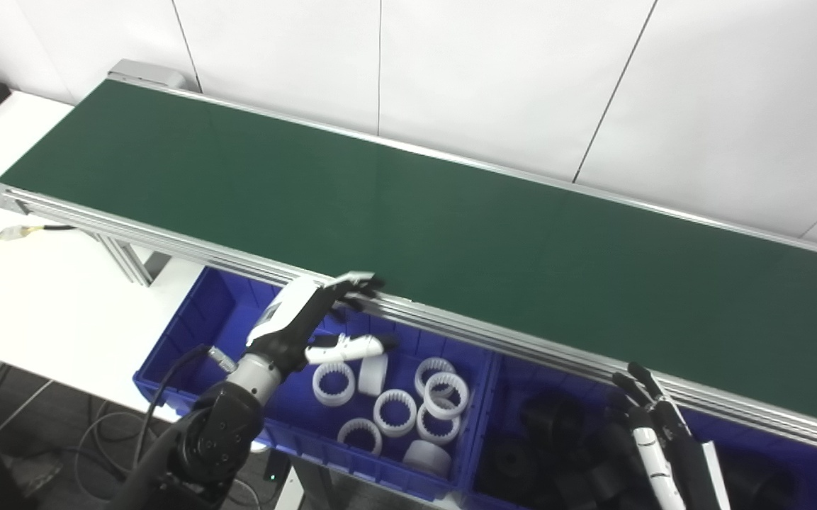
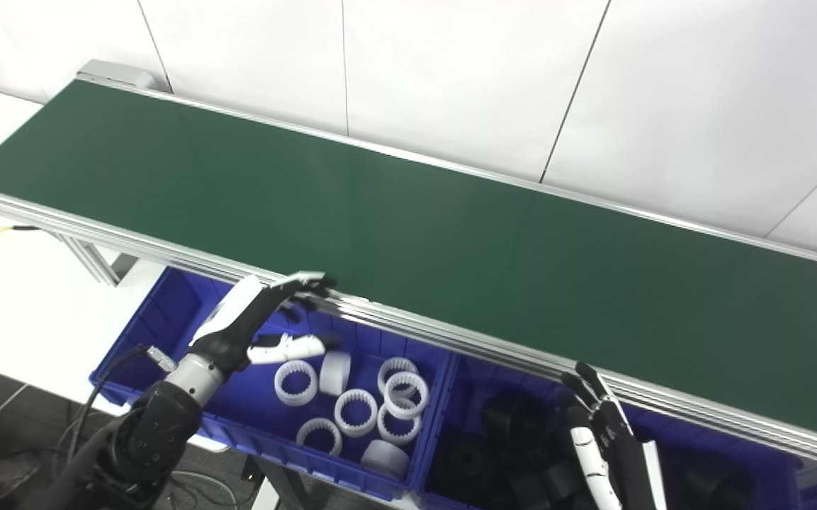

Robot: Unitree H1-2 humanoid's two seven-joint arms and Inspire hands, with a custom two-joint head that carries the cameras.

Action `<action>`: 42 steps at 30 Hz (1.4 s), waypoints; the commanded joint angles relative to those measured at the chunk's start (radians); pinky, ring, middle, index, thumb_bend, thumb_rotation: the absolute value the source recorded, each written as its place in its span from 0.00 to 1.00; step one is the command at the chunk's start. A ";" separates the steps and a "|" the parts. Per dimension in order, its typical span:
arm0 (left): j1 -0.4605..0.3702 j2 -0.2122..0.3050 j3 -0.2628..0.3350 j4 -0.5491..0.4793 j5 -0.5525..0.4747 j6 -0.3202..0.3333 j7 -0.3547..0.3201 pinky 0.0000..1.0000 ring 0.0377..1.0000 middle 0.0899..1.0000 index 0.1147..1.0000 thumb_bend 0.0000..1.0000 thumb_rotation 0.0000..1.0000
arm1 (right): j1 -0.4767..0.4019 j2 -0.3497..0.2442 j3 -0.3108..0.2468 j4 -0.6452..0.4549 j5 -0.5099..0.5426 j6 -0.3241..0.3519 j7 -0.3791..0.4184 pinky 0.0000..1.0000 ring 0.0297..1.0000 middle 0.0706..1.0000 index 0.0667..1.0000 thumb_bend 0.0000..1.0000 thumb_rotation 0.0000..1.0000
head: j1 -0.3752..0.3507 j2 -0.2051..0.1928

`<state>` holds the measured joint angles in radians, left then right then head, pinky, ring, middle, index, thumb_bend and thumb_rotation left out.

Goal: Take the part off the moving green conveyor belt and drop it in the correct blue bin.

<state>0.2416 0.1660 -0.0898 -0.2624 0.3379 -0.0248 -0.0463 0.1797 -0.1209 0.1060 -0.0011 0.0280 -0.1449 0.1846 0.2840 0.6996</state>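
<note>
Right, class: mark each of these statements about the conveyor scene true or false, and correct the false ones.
1. The green conveyor belt carries a part. False: it is bare.
2. The left blue bin holds white rings. True.
3. The right blue bin holds white parts. False: black parts.
4. The left hand holds nothing. True.
5. The right hand is above the belt. False: it is below the belt's near rail, over the right bin.

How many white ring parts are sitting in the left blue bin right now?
8 white parts in the left blue bin: six open rings clustered mid-bin, two lying on their sides. The left hand may hide more.
</note>
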 commanded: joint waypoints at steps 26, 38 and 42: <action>-0.134 -0.158 -0.062 0.557 -0.437 -0.407 -0.142 0.73 0.76 0.79 0.79 0.68 0.80 | -0.028 0.081 0.052 0.123 -0.143 -0.138 -0.087 0.72 0.78 0.81 0.87 0.44 0.63 | -0.391 -0.147; -0.175 -0.129 0.005 0.707 -0.416 -0.444 -0.158 0.72 0.73 0.74 0.74 0.66 0.73 | -0.046 0.105 0.080 0.184 -0.199 -0.162 -0.134 0.74 0.80 0.83 0.87 0.48 0.71 | -0.470 -0.129; -0.176 -0.127 0.016 0.711 -0.418 -0.444 -0.161 0.71 0.72 0.73 0.72 0.67 0.70 | -0.048 0.109 0.087 0.190 -0.208 -0.158 -0.142 0.75 0.80 0.83 0.87 0.47 0.72 | -0.478 -0.128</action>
<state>0.0800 0.0353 -0.0809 0.4665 -0.0823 -0.4259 -0.1948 0.1459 -0.0261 0.1872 0.2052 -0.1787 -0.2454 0.0539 -0.1917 0.5691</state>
